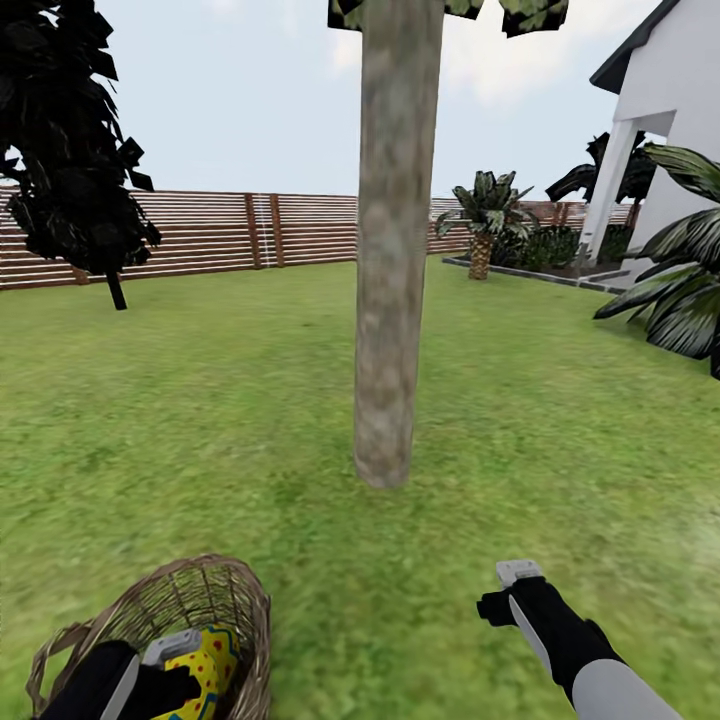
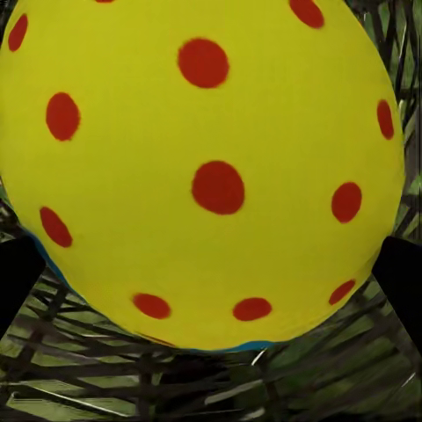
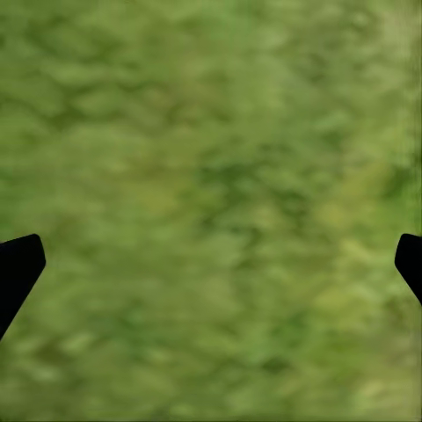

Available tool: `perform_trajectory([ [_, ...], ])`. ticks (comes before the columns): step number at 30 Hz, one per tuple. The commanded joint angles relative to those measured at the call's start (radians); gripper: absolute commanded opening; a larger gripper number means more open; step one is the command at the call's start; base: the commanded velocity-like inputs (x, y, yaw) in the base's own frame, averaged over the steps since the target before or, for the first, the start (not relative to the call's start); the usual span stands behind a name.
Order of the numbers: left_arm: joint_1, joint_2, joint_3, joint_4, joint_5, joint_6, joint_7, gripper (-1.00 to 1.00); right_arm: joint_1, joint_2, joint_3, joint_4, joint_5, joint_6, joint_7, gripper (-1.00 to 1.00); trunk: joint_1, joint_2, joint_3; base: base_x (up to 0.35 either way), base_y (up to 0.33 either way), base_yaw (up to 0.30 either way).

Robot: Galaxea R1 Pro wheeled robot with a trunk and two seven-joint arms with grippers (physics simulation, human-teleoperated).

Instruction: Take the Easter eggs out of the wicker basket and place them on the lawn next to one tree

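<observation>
1. Down in the basket [image 1: 238,610] at the left arm's end: an egg [image 1: 205,668], yellow with bright patterns, right under the left gripper [image 1: 172,672].
2. Up close in the left wrist view, egg [image 2: 207,167] bulging between two dark fingertips [image 2: 16,280], set wide on either flank. Touching or just short of the shell? Cannot tell, so no saying whether gripped.
3. Looks smooth, rounded, hard and light; probably slippery. Best taken across the widest middle, squeezed gently.
4. Right gripper [image 1: 503,592] low over the lawn [image 1: 560,430], jaws spread wide, holding nothing; only grass [image 3: 211,202] beneath.
5. Tree [image 1: 392,300] straight ahead, beyond the basket. Soft, level turf around the trunk, plenty of room; rolling likely slight.
</observation>
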Motion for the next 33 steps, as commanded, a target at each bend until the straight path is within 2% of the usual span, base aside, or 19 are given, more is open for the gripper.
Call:
perform_trajectory([
  [1, -0.001, -0.002, 0.002, -0.001, 0.002, 0.005, -0.002, -1.0, 0.0, -0.001, 0.005, -0.002, 0.005, 0.006, 0.0, 1.0, -0.004, 0.007, 0.002, 0.0, 0.0, 0.019],
  [10, -0.001, -0.003, 0.003, -0.001, 0.001, 0.005, -0.002, -1.0, 0.0, -0.001, 0.005, -0.002, 0.005, 0.006, 0.0, 1.0, -0.039, 0.07, 0.03, 0.0, 0.0, 0.103],
  [33, -0.001, -0.003, 0.003, -0.001, 0.001, 0.005, -0.002, -1.0, 0.0, -0.001, 0.005, 0.017, 0.006, 0.005, 0.0, 1.0, -0.127, 0.231, 0.102, 0.0, 0.0, 0.002],
])
